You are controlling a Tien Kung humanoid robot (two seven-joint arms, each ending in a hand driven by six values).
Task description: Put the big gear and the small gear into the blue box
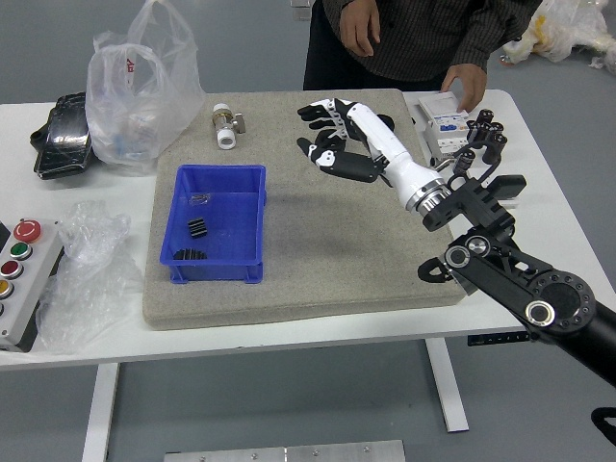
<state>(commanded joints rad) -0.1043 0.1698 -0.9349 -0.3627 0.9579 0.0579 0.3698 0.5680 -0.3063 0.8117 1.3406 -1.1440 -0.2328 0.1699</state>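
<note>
In my judgement the placing is already complete: two dark ribbed pieces, which I take for the small gear and the big gear, both lie inside the blue box. The bigger one is close to the near wall, its visible long side running along this wall; the smaller one sits just beyond it, a little slanted. The robot's right hand is well apart from them, above the far part of the grey mat. Its fingers are half spread and loosely bent, and I see nothing gripped in them. From these fingers, the gears lie to the left and nearer to the robot's side. A black ring shows partly behind the hand, so the next move probably should carry the hand back to the right without brushing it. One hand of the person hangs beyond the table; the person's other hand is beside the white carton, and if it touches, I cannot tell.
</note>
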